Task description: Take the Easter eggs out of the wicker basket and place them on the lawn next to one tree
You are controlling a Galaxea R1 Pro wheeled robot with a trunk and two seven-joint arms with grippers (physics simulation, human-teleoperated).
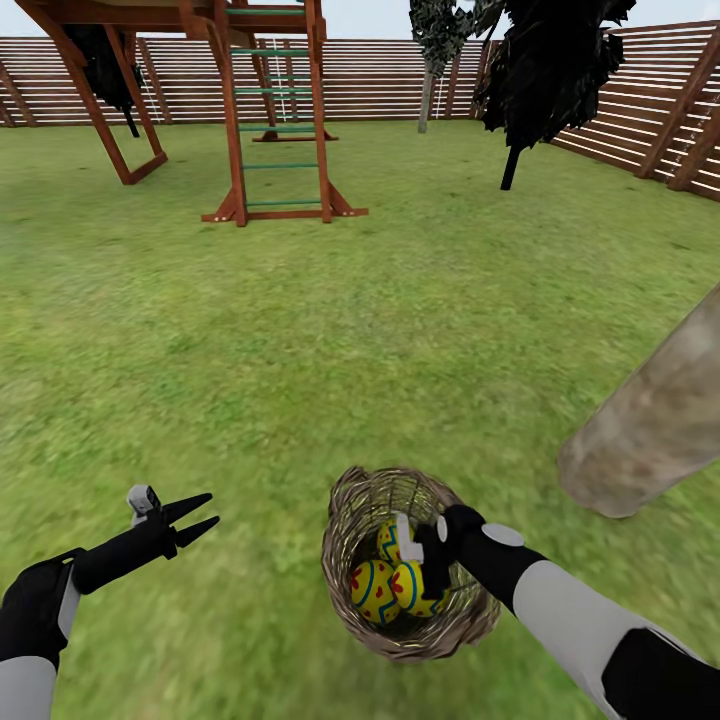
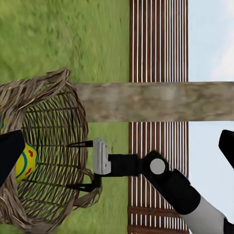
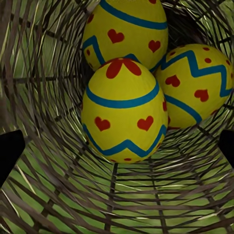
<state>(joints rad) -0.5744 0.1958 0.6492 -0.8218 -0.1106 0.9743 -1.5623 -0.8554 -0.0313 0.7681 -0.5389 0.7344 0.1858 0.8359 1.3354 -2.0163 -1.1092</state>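
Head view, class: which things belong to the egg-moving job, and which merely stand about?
Job:
three Easter eggs
wicker basket
lawn
tree
right pincer

Standing about:
play set
fence
dark conifer
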